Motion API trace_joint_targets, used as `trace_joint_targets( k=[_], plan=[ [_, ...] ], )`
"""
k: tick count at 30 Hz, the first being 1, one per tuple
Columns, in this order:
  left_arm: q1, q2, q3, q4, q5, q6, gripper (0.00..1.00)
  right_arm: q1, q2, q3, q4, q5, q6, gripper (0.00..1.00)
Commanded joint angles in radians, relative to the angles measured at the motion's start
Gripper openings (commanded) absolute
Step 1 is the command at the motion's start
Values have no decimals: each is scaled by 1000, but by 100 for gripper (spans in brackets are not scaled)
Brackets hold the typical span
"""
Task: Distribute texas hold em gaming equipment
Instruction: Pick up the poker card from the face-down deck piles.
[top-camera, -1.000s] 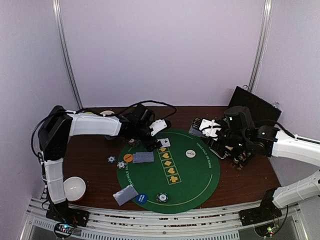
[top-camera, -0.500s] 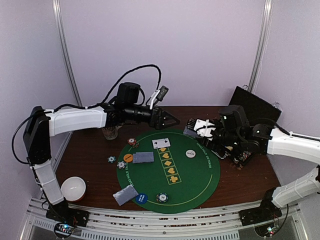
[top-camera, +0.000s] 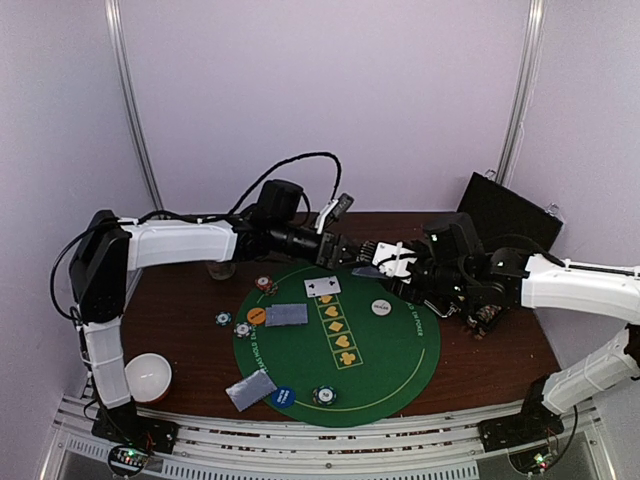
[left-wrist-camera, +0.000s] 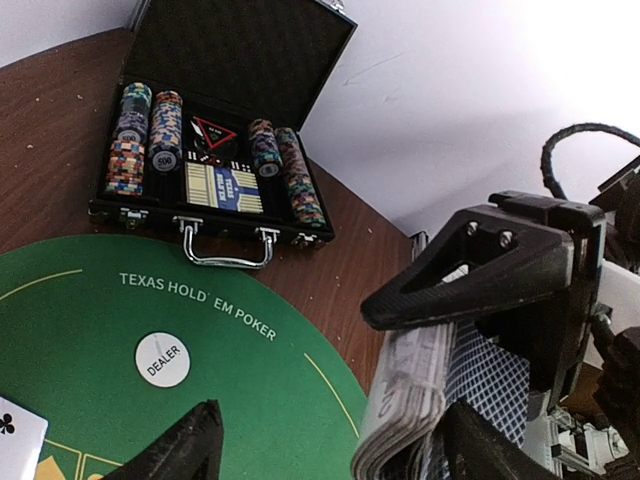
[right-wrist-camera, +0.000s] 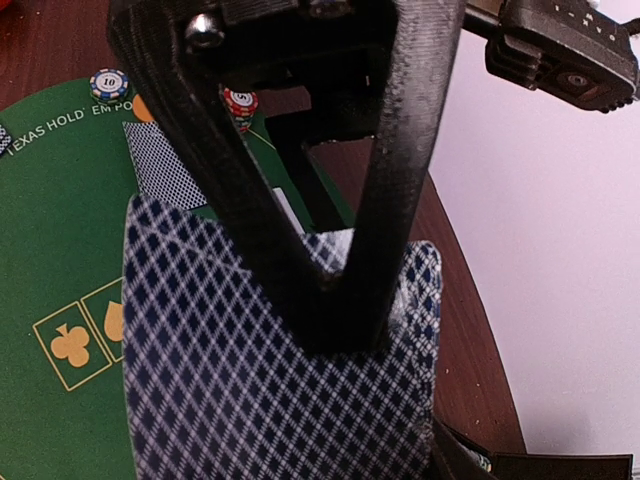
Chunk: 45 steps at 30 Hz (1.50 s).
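My right gripper (top-camera: 390, 262) is shut on a deck of blue-diamond-backed playing cards (top-camera: 368, 266), held above the far edge of the green poker mat (top-camera: 400, 370). In the right wrist view the deck (right-wrist-camera: 250, 390) fills the frame under my upper finger (right-wrist-camera: 340, 250). My left gripper (top-camera: 350, 250) is open just left of the deck. In the left wrist view its fingertips (left-wrist-camera: 190, 440) stand wide apart, with the deck's edge (left-wrist-camera: 410, 400) between them near the right one. On the mat lie two face-down cards (top-camera: 286, 314), a face-up card (top-camera: 322, 286), a white dealer button (top-camera: 381, 307), an orange button (top-camera: 256, 316), a blue button (top-camera: 282, 396) and striped chips (top-camera: 323, 395).
An open black case (left-wrist-camera: 210, 150) with chip stacks and a card pack stands at the back right of the table. A white bowl (top-camera: 148, 375) sits at the front left. A clear glass (top-camera: 220, 266) stands behind my left arm. More chips (top-camera: 243, 329) lie at the mat's left edge.
My left gripper has lifted off the mat near the face-up card and swung right to the deck. My right gripper has carried the deck a little leftward towards it.
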Motion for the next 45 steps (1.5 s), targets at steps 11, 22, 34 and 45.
trace_joint_targets(
  k=[11,22,34,45],
  plan=[
    [7,-32,45,-98,-63,110,55,5,-51,-9,25,37,-7,47],
    [41,-71,62,-132,40,149,80,3,-50,-15,25,54,-9,47],
    [58,-87,42,-113,162,152,52,4,-42,-15,33,55,-9,47],
    [51,-16,124,-174,191,186,32,3,-29,-3,36,52,-6,47]
  ],
)
